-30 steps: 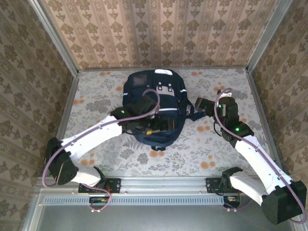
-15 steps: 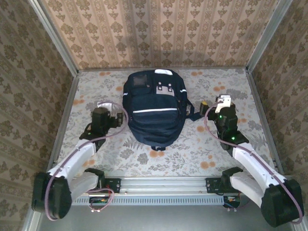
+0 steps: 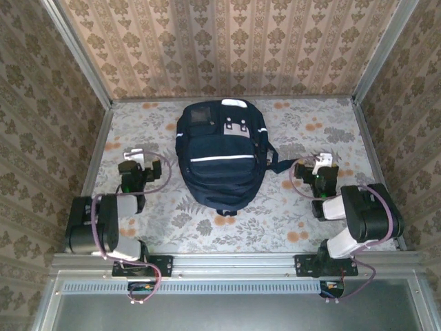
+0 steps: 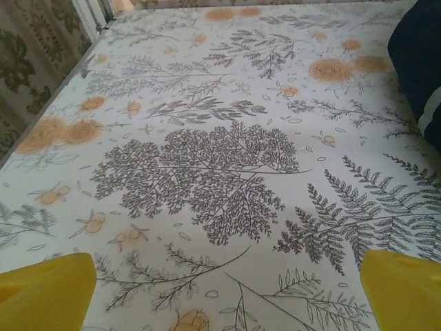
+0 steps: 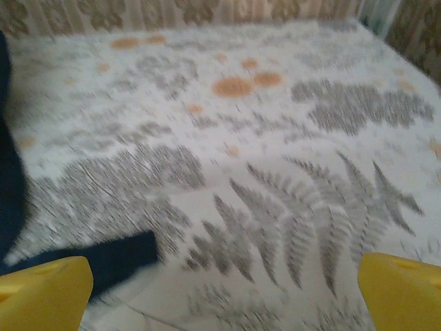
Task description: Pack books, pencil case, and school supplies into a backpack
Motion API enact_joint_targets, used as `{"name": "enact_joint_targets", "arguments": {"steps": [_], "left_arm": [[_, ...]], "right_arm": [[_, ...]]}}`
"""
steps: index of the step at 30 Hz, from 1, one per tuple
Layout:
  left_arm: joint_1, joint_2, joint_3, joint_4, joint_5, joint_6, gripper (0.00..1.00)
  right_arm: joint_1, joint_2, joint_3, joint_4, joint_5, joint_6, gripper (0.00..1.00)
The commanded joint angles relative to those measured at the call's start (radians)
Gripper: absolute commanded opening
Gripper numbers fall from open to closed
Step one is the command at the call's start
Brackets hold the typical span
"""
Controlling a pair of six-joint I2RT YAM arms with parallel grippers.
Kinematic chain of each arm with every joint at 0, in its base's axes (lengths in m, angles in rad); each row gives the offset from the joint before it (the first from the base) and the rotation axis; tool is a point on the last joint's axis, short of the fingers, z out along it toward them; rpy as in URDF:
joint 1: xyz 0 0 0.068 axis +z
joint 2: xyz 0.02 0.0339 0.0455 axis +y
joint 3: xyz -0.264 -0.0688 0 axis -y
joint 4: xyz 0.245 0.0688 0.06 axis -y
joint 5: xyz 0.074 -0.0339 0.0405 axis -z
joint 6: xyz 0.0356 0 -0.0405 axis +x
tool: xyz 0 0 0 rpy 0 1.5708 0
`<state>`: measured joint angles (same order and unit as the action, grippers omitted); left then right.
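Note:
The dark navy backpack lies flat and closed in the middle of the table, white stripe across its front. My left gripper rests low on the cloth to its left, and its yellow fingers stand wide apart over bare cloth, open. The backpack's edge is at the far right of that view. My right gripper sits to the right of the bag, open, yellow fingers wide apart. A dark strap of the backpack lies near its left finger. The books, pencil case and school supplies are out of view.
The floral tablecloth covers the table. Patterned walls with metal corner posts close it in at the back and both sides. A metal rail runs along the near edge with both arm bases on it.
The left arm has pulled back off the backpack to a folded pose at the left. The right arm has drawn back and folded down at the right. The backpack has not moved.

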<state>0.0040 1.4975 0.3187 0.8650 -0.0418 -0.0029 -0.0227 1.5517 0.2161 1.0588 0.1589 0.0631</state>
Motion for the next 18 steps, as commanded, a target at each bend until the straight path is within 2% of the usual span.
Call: {"name": "enact_joint_targets", "arguments": {"steps": [1,3,4,8,18], "left_arm": [[0.010,0.024,-0.032,0.205,0.120,0.048,1.00],[-0.013,0.045,0.076,0.043,0.135,0.095,1.00],[-0.005,0.030,0.083,-0.023,0.119,0.068,1.00],[-0.013,0.042,0.090,-0.015,0.049,0.056,1.00],[-0.013,0.040,0.093,-0.025,0.051,0.055,1.00]], "right_arm": [[-0.026,-0.022,0.047,0.068,-0.158,0.031,1.00],[-0.026,-0.025,0.100,-0.029,-0.189,0.017,1.00],[-0.024,-0.020,0.131,-0.086,-0.186,0.018,1.00],[0.027,-0.013,0.190,-0.191,-0.111,-0.024,1.00],[0.042,-0.018,0.183,-0.181,-0.104,-0.040,1.00]]}}
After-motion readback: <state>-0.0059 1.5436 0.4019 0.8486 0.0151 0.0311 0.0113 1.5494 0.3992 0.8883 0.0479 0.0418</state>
